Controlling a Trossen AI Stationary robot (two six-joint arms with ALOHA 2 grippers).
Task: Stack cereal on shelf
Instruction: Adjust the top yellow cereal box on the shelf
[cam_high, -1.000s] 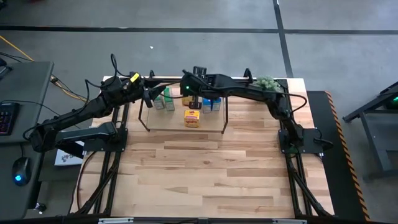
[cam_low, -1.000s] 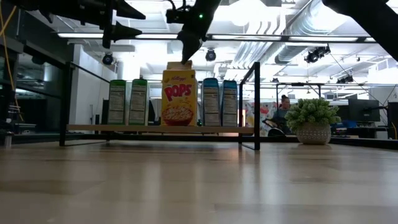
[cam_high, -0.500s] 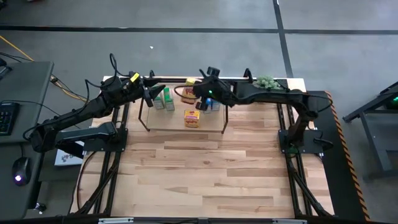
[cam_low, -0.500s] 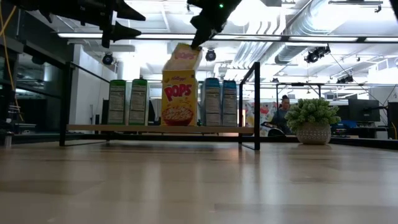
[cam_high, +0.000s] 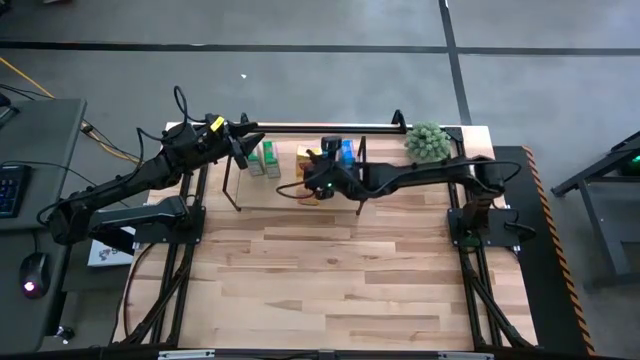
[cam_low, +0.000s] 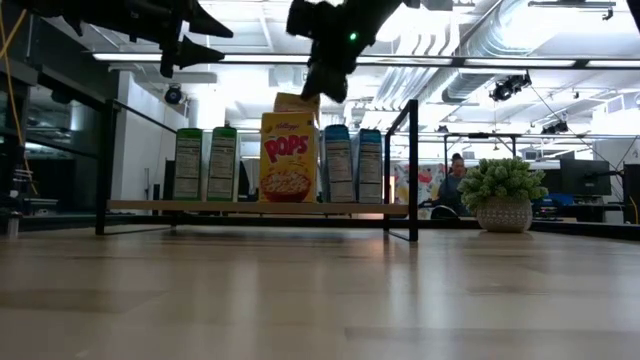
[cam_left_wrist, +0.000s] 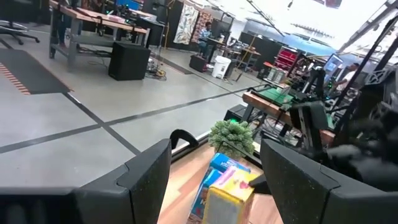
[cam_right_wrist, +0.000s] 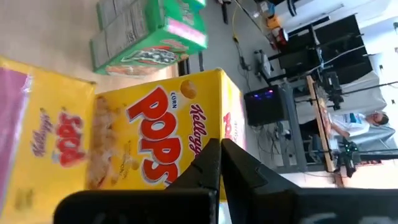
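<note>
Two yellow cereal boxes show at the shelf's middle. One stands on the shelf board (cam_low: 150, 206), front face toward the near edge (cam_low: 288, 160). The other (cam_low: 296, 101) (cam_high: 307, 155) sits behind it, its top showing above the front one. My right gripper (cam_low: 318, 88) (cam_right_wrist: 221, 152) is shut at that top. Green boxes (cam_high: 265, 158) stand left of them and blue boxes (cam_high: 347, 152) right. My left gripper (cam_high: 243, 150) (cam_left_wrist: 211, 180) hovers open over the shelf's left end, touching nothing. My right gripper meets the rear yellow box at its top (cam_low: 303, 97), coming from above and slanting from the right. Its own body hides the pinch. In the right wrist view, the shut fingers (cam_right_wrist: 210, 163) lie against the box's printed face (cam_right_wrist: 155, 124). The box's bottom is hidden behind the front box.
A potted fuzzy green plant (cam_high: 427, 140) (cam_low: 503, 190) stands at the table's far right corner. The rack's black posts (cam_low: 412, 170) and top rail (cam_high: 320, 126) frame the boxes. Bare plank table (cam_high: 330, 270) stretches from the shelf to the near edge.
My right gripper raised the rear yellow box above the front one, tipping it. It then came down and toward the near edge. The box is lower and closer to upright now, with only its top showing above the front box.
</note>
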